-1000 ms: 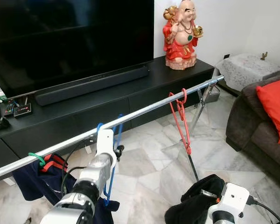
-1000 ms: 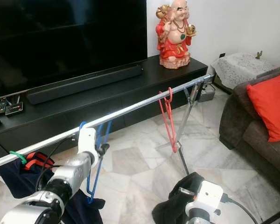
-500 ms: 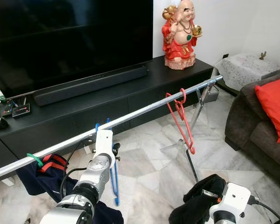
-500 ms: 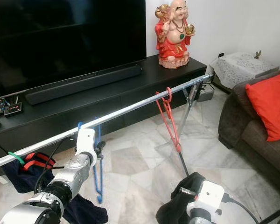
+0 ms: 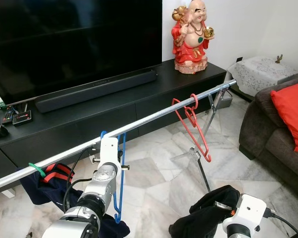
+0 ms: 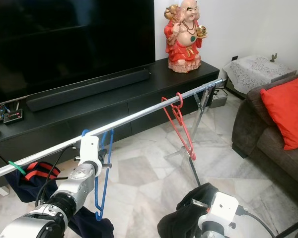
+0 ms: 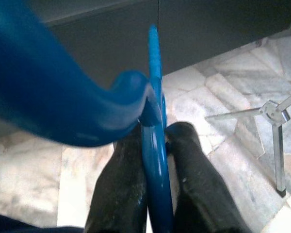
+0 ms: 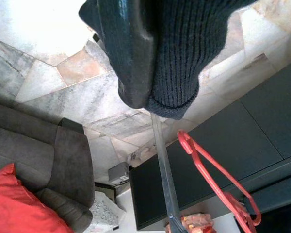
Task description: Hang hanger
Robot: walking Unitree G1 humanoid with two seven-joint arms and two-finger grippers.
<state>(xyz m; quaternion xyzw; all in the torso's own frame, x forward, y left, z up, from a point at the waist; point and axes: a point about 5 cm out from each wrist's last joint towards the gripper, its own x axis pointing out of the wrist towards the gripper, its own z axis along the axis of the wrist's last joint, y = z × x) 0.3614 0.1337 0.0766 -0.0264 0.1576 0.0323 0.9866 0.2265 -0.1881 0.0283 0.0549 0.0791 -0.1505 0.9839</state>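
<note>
A blue hanger [image 5: 120, 184] hangs by its hook over the long metal rail [image 5: 154, 115] that crosses the room. My left gripper [image 7: 156, 133] is shut on the hanger's thin blue bar just below the rail, one black finger [image 7: 117, 194] on each side. Further right on the rail a red hanger [image 5: 193, 126] hangs tilted. Low at the front right, my right gripper [image 5: 212, 212] holds up a dark knit garment [image 8: 184, 48]. The cloth drapes over one finger [image 8: 131, 58] and hides the other.
Behind the rail stand a black TV cabinet [image 5: 139, 101] with a soundbar, a large TV and a red statue [image 5: 191, 34]. A dark sofa with a red cushion [image 5: 293, 114] is on the right. Dark clothes on a green hanger [image 5: 44, 181] hang at the rail's left. The rack's leg [image 5: 203, 171] stands on marble floor.
The blue hanger has swung back and forth under the rail in my left gripper. The red hanger's lower end has swung to the right. The dark garment has shifted slightly left.
</note>
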